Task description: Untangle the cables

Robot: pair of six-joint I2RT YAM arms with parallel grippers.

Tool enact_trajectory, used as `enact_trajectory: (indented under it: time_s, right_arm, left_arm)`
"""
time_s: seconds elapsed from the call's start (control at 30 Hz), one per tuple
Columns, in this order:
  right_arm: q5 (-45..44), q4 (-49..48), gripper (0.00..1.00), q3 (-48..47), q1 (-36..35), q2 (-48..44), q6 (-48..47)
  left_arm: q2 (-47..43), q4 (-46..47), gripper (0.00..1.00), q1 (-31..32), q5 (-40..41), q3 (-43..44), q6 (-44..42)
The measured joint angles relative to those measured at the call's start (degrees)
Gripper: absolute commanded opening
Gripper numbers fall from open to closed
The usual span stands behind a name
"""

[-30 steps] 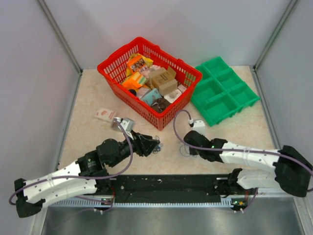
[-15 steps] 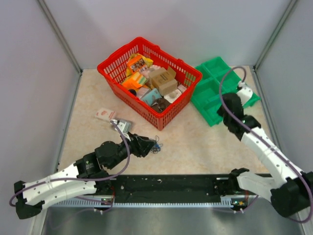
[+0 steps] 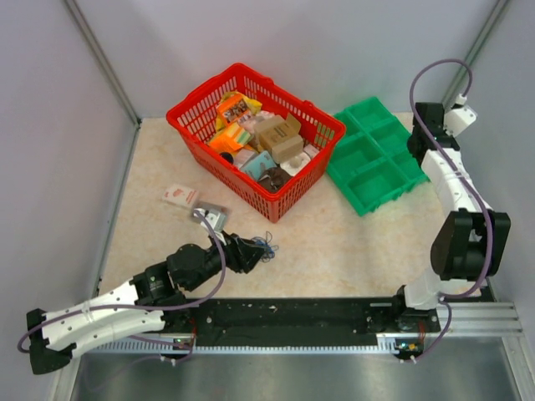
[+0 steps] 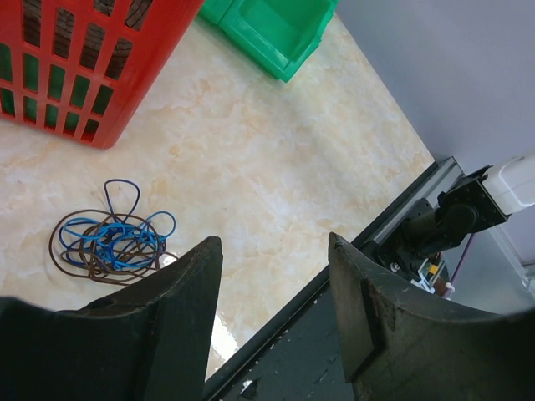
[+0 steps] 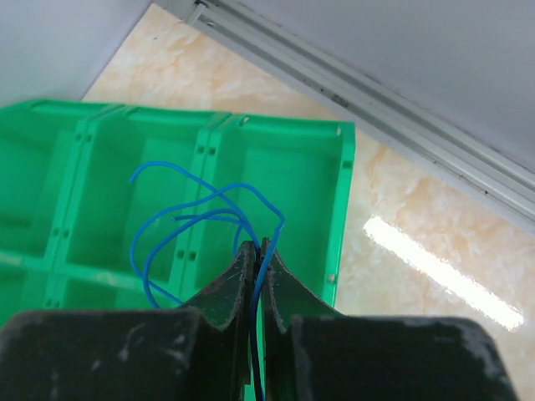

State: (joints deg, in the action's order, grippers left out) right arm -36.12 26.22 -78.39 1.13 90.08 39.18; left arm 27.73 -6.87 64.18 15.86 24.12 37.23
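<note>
right pincer (image 5: 257, 246) clamps separated thin blue wire (image 5: 280, 221) over green plastic tray (image 5: 284, 167), far right; left pincer (image 4: 272, 242) apart by blue-brown wire tangle (image 4: 113, 242); next: release into tray.

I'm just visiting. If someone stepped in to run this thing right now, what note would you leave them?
Left gripper: open, empty, hovering by the tangle of cables on the table beside the red basket.
Right gripper: shut on one blue cable, held above the green tray.
Done: that one cable is apart from the tangle.
Left: set it down, then separate the blue and dark loops in the pile.
</note>
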Motion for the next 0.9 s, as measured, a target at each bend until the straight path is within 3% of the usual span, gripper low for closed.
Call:
enact_trajectory:
  time_s: [0.27,0.37,0.57,0.8,0.9]
  right_arm:
    - [-0.3,0.8,0.00,-3.4,3.2,9.6,-2.1]
    - [-0.2,1.4,0.12,-3.9,3.2,12.5,-3.3]
    - [0.2,2.3,0.56,-7.3,3.2,17.2,-7.4]
    - [3.9,3.9,0.72,-10.1,2.5,17.0,-10.9]
    - [3.4,4.1,0.73,-7.9,0.3,12.8,-12.2]
  left_arm:
    - [-0.7,-0.1,0.58,0.0,-0.5,0.0,-1.7]
    - [-1.0,-0.3,0.58,0.0,-1.2,0.0,-2.0]
    - [-3.9,-1.1,0.58,0.0,-1.4,-0.5,-2.0]
    - [-6.3,-1.5,0.59,0.0,-1.2,-0.6,-1.2]
    - [-6.1,-2.5,0.58,0.0,-0.4,-0.6,-0.7]
